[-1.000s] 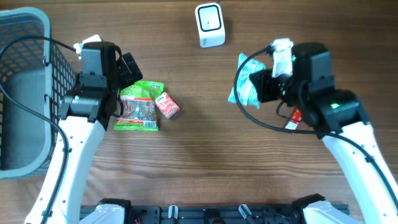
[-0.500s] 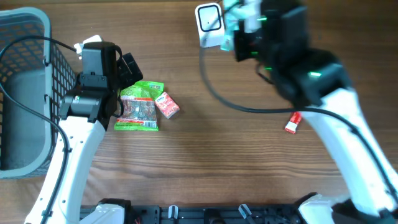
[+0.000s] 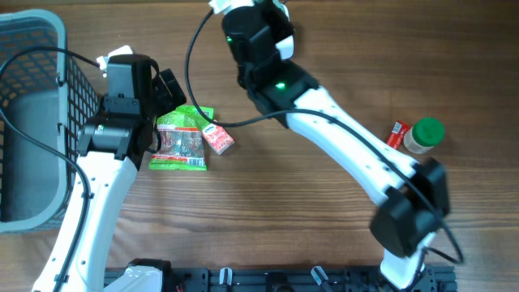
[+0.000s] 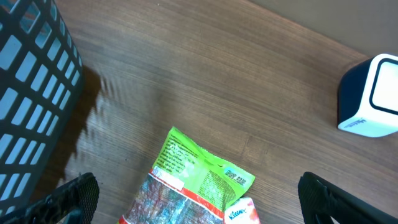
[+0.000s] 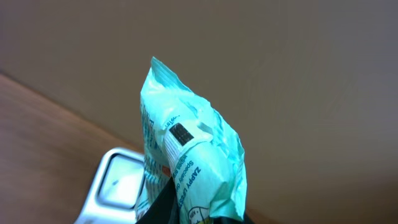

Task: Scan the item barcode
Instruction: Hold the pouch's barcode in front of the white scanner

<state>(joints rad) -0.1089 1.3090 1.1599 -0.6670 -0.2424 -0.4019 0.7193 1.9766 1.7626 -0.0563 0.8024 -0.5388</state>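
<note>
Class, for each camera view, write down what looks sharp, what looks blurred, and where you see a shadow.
Overhead: even light, the green packet and green-lidded jar crisp. Left wrist: packet print sharp, the fingertips blurred at the bottom corners, the basket casting a soft shadow on the table. Right wrist: the teal packet in focus, the scanner behind it soft.

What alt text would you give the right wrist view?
The right gripper holds a crinkled teal packet upright, a small dark label facing the camera. A white scanner sits behind it on the wooden table.
</note>
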